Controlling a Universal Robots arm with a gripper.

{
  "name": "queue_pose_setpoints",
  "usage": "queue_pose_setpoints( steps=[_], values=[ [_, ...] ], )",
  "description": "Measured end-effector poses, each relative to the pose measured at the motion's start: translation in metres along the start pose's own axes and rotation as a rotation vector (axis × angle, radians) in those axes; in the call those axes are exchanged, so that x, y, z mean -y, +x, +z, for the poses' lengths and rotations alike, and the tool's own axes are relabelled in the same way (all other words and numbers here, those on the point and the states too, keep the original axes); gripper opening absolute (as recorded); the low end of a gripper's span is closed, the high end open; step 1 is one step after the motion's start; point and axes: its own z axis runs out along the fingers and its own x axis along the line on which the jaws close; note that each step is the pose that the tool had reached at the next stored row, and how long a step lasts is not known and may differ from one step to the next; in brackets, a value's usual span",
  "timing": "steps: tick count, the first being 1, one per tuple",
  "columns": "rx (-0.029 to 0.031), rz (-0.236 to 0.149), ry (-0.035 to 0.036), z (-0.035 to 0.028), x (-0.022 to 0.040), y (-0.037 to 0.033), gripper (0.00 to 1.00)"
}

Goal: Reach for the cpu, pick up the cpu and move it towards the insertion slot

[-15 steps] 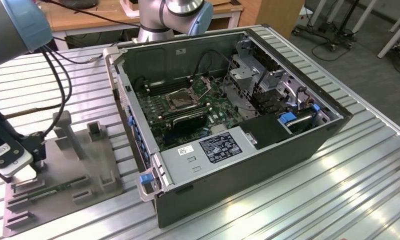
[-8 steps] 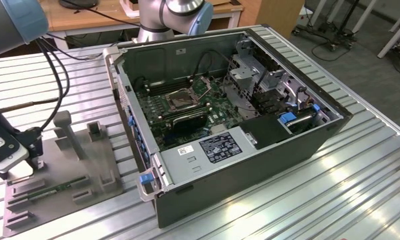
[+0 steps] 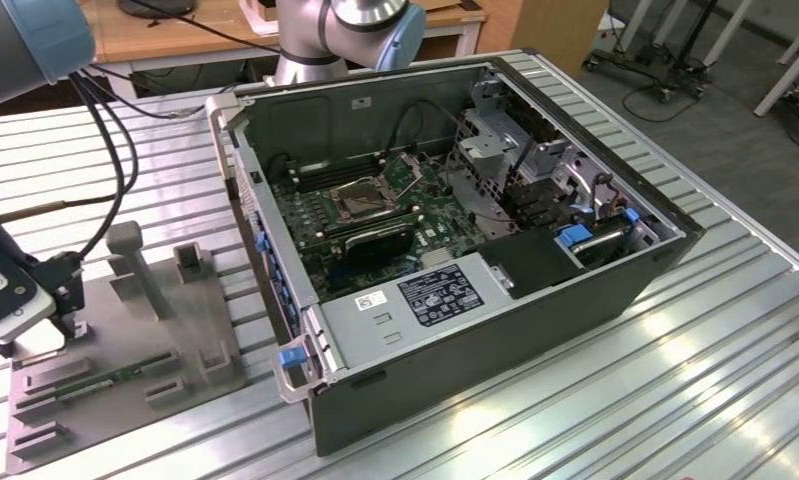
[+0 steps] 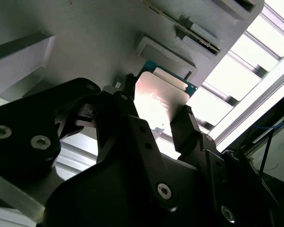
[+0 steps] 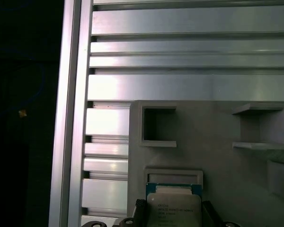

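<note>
Straddling the cpu (image 4: 156, 105) just above its grey plate (image 5: 217, 165), the gripper (image 4: 157, 97) stands closed — fingers (image 4: 188, 128) on both edges, holding it.

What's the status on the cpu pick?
The gripper is down at the cpu, gripping it. The cpu is just above the grey fixture plate, lifted. Nothing over the insertion slot.
</note>
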Motion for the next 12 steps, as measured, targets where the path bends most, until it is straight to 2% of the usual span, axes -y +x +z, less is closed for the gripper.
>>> queue_pose_setpoints(
  steps=[12],
  values=[
    [-0.0001, 0.000, 0.0001, -0.0034, -0.0001, 0.0000, 0.54]
  ],
)
